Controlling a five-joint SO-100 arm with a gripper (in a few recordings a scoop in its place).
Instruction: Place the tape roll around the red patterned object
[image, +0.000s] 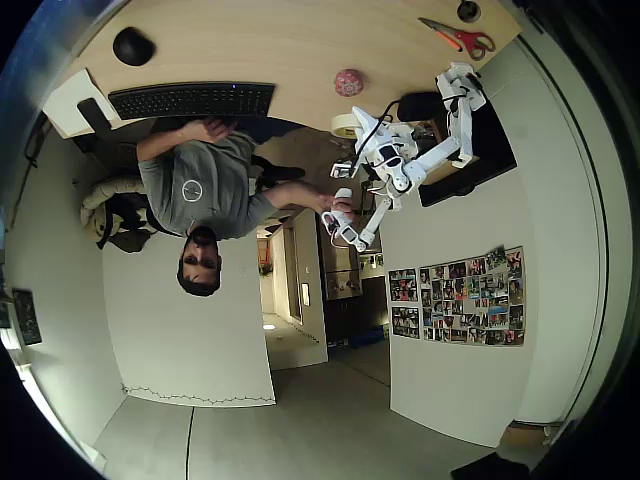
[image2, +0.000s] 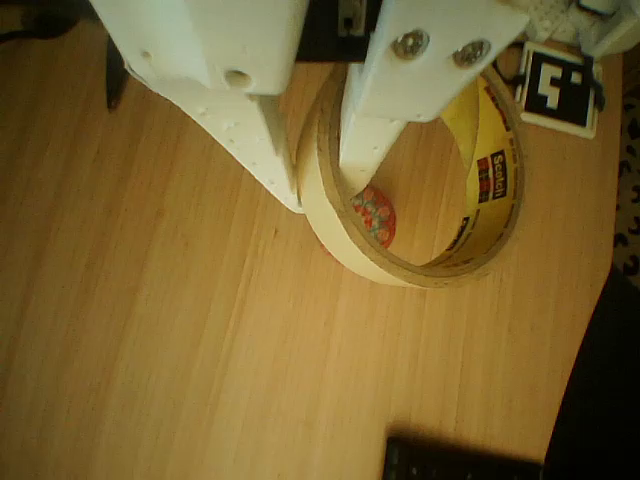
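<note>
My white gripper (image2: 320, 190) is shut on the cream tape roll (image2: 420, 170), one finger inside the ring and one outside, pinching its wall. The roll hangs tilted above the wooden table. Through its wide open centre the wrist view shows part of the small red patterned ball (image2: 375, 215) on the table below, half hidden by the roll's near wall. From overhead, the ball (image: 348, 82) lies on the table, with the tape roll (image: 346, 124) just below it in the picture, at the tip of the gripper (image: 358, 130).
A black keyboard (image: 190, 100) and a black mouse (image: 132, 46) lie on the table's left part. Red-handled scissors (image: 460, 38) are at the far right. A person (image: 195, 190) sits at the table's edge. A black-and-white marker tag (image2: 555, 85) lies beside the roll.
</note>
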